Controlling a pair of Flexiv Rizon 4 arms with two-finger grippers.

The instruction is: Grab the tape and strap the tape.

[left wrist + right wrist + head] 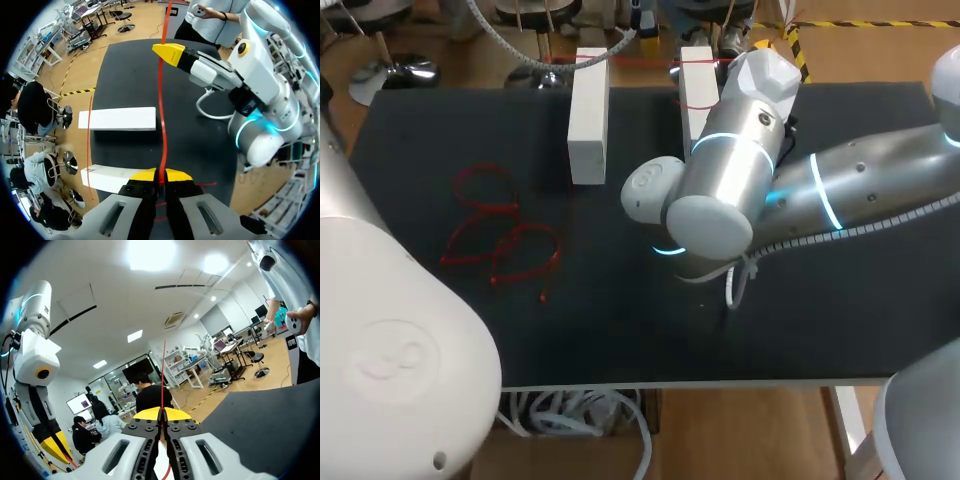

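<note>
Head view: your right arm hangs over the worktop beside the two blocks. Tape crosses their far ends, and spare loops lie beside them. No container shows.

Left wrist view: your left tool pinches the tape beside a block. It runs taut toward the right tool, probably tensioned for strapping.

Right wrist view: that tool is pressed together on the tape.

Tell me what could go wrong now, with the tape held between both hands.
1. The red tape runs straight between the left hand and the right hand, each pinching it only at the fingertips. Pulling further apart could slip it free or snap it.
2. It passes close by the end of a white block; a sideways move might catch and shift the block.
</note>
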